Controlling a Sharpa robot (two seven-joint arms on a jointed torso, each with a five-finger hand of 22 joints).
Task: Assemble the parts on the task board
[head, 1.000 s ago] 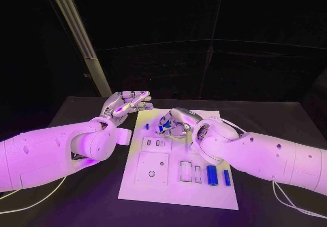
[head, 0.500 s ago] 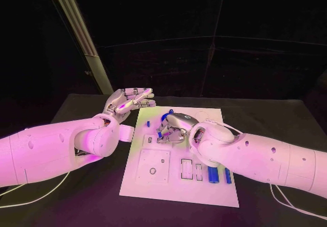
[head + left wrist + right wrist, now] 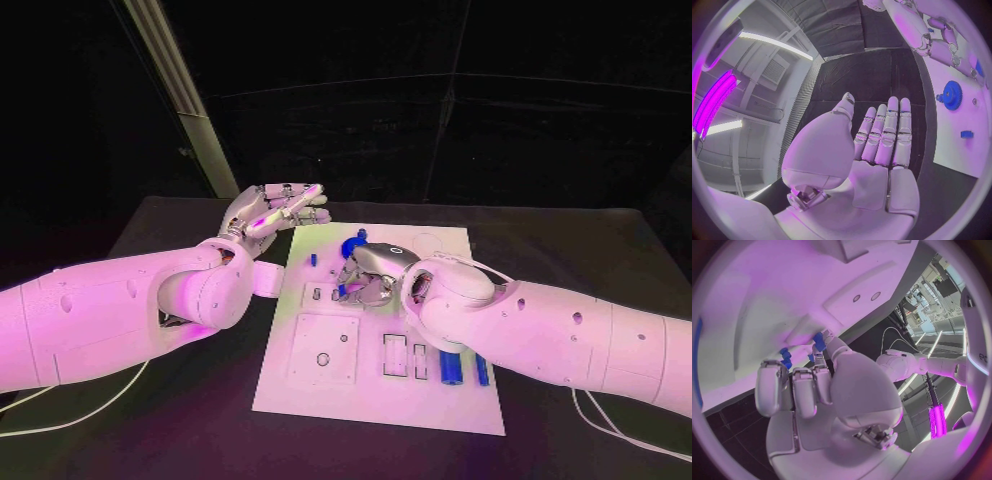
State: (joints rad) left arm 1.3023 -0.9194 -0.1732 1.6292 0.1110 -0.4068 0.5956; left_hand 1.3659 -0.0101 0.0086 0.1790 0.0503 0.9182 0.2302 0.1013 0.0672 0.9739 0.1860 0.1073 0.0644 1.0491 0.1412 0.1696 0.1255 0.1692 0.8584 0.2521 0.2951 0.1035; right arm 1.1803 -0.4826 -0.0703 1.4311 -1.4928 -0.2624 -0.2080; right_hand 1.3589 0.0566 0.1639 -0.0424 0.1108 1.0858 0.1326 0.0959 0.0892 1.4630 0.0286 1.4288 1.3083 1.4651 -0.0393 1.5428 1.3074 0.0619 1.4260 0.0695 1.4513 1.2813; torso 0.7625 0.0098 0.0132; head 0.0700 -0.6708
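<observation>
Your right hand [image 3: 372, 272] pinches a small blue part [image 3: 343, 291] over the task board [image 3: 378, 400] — seat it next (left hand [image 3: 274, 213] open, idle).

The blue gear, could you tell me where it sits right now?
In the head view the blue gear lies on the far part of the task board, just beyond the right hand.

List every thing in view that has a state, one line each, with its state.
left hand: open, fingers straight, raised beside the board's far left corner, holding nothing.
right hand: fingers curled over the board, pinching a small blue part.
task board: lying flat on the table.
blue gear: lying flat on the board.
two blue cylinders: lying side by side on the board.
</observation>
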